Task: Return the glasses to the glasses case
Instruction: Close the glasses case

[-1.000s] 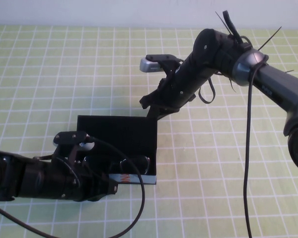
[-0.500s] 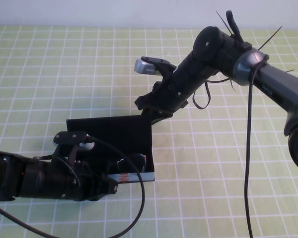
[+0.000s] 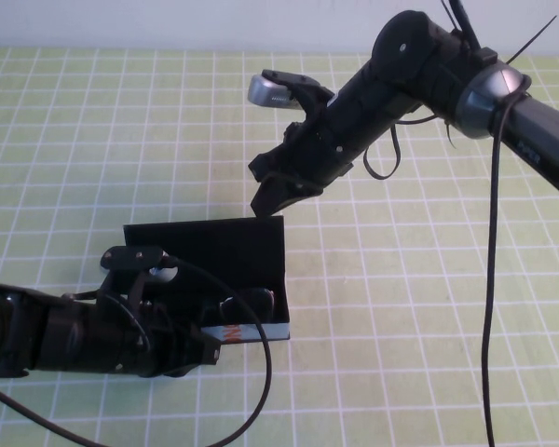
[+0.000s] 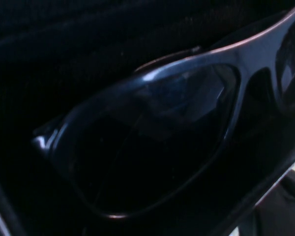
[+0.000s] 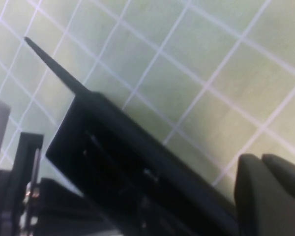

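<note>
The glasses case [image 3: 253,332] stands open near the table's front left, with its black lid [image 3: 210,250] standing up at the back. The black glasses [image 3: 250,304] lie inside; they fill the left wrist view [image 4: 152,142], lens close up. My left gripper [image 3: 197,352] is at the case's front left corner, its tips hidden by the arm and the case. My right gripper [image 3: 270,196] hovers just above the lid's far right corner, clear of it, with its fingers [image 5: 265,196] together and empty. The lid also shows in the right wrist view [image 5: 113,142].
The table is covered by a green mat with a white grid [image 3: 429,307]. A black cable [image 3: 489,307] hangs from the right arm over the right side. Another cable [image 3: 261,372] loops off the left arm by the case's front.
The right gripper has pushed the case slightly to the left, then risen off its corner and drawn back a little. The left arm has not moved.
</note>
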Motion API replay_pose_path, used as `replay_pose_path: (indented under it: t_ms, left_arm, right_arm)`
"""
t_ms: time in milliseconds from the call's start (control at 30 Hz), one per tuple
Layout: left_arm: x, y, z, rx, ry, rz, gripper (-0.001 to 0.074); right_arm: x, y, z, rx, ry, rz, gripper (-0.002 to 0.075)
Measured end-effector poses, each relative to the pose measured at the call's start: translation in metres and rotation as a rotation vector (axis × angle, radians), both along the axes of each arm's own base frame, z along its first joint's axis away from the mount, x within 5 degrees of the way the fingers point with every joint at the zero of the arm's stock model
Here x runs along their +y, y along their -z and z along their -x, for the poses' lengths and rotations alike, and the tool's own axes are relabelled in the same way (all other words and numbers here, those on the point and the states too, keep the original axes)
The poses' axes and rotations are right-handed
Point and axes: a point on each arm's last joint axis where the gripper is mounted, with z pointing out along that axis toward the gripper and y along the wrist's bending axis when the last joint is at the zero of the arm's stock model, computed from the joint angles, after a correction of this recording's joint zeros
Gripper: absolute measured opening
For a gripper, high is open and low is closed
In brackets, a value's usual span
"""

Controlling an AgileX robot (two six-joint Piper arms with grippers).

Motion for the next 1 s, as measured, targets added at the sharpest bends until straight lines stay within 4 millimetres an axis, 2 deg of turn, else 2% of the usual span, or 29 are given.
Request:
replay_pose_path:
  t_ms: [233,467,600,733,867,1000]
  left_arm:
    - [0.0,0.0,0.0,-0.003,0.0,-0.002,-0.0002]
    - [0.002,-0.007,0.002,-0.005,0.0,-0.014,-0.0002]
    - [0.005,-0.032,0.011,-0.041,0.022,-0.017,-0.0002]
    - [0.013,-0.064,0.029,-0.113,0.033,-0.008,-0.0002]
    - [0.023,-0.095,0.057,-0.239,0.027,0.031,-0.0002]
    - [0.038,-0.123,0.091,-0.412,0.003,0.08,-0.0002]
  right_arm:
    - [0.013,-0.001,0.025,0.03,-0.052,0.026,-0.0011]
    - [0.009,-0.007,0.042,0.033,-0.072,0.056,-0.0011]
    - [0.008,-0.002,0.054,0.052,-0.092,0.093,-0.0011]
    - [0.012,0.016,0.067,0.105,-0.119,0.135,-0.0011]
    - [0.02,0.032,0.083,0.136,-0.165,0.19,-0.0011]
    - [0.025,0.035,0.09,0.138,-0.189,0.209,-0.0011]
